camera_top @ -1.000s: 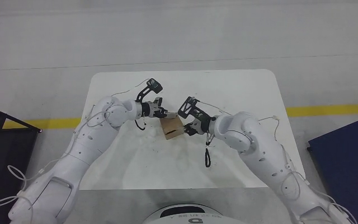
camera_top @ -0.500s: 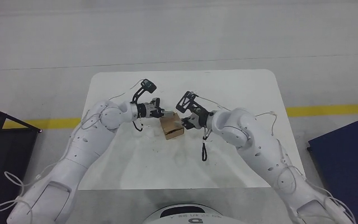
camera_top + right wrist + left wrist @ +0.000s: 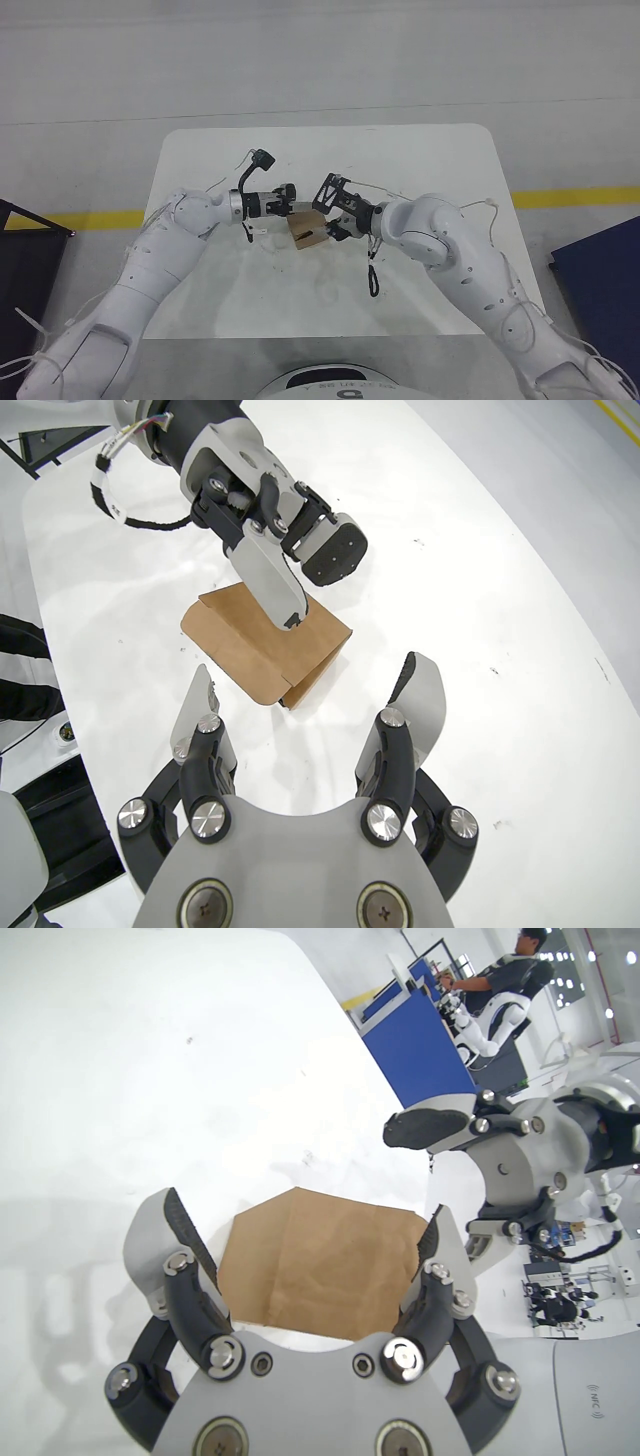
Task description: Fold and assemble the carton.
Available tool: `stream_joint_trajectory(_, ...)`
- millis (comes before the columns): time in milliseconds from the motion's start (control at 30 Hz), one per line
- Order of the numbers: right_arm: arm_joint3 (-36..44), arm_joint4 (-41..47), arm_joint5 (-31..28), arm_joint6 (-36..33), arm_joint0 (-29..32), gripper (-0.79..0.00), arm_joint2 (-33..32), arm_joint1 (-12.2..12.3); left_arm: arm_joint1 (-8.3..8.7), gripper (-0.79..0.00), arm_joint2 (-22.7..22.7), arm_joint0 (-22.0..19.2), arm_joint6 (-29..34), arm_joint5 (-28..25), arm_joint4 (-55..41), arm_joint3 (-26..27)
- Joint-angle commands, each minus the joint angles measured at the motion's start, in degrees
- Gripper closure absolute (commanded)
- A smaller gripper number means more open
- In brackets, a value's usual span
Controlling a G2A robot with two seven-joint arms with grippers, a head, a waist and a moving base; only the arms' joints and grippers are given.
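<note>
On the white surface (image 3: 430,290), the brown carton (image 3: 307,229) lies half-folded near the middle, between the 2 arms. The left pincer (image 3: 306,1205) is spread wide and grips nothing; 1 finger (image 3: 280,595) presses on the carton's top panel. The right pincer (image 3: 308,667), also wide open and empty, sits just beside the carton's open end, which faces it.

The folded brown cardboard carton (image 3: 320,1258) had its near edge showing just above the palm of the grey-and-black left gripper (image 3: 307,1215) in the left wrist view. In the right wrist view, one grey finger (image 3: 270,575) covered part of its top panel, and its shadowed inside could not be made out.
</note>
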State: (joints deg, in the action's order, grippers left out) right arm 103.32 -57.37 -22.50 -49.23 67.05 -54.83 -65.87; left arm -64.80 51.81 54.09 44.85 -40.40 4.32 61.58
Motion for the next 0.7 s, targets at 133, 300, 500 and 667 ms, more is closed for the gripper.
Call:
stream_joint_trajectory(133, -1.44, -8.95, 0.48, 4.30, 0.21, -0.606, 1.11, 0.08, -0.61, -0.785, -0.86, -0.11, 1.99, -2.86, -6.93, -3.10)
stream_joint_trajectory(300, -2.63, -10.94, 1.91, 7.52, 0.34, -0.594, 1.20, -0.07, -0.86, -0.785, -1.44, -0.38, 3.88, -3.95, -9.21, -4.44)
stream_joint_trajectory(500, -4.28, -8.79, 2.66, 7.90, 0.11, -0.588, 1.36, -0.43, -1.08, -0.785, -1.42, 0.38, 2.69, -4.98, -11.29, -5.35)
stream_joint_trajectory(667, -1.86, -2.25, -1.67, 4.56, 2.13, -0.631, -2.03, 0.39, -1.02, -0.785, -1.33, 0.46, 2.81, -4.76, -10.63, -5.55)
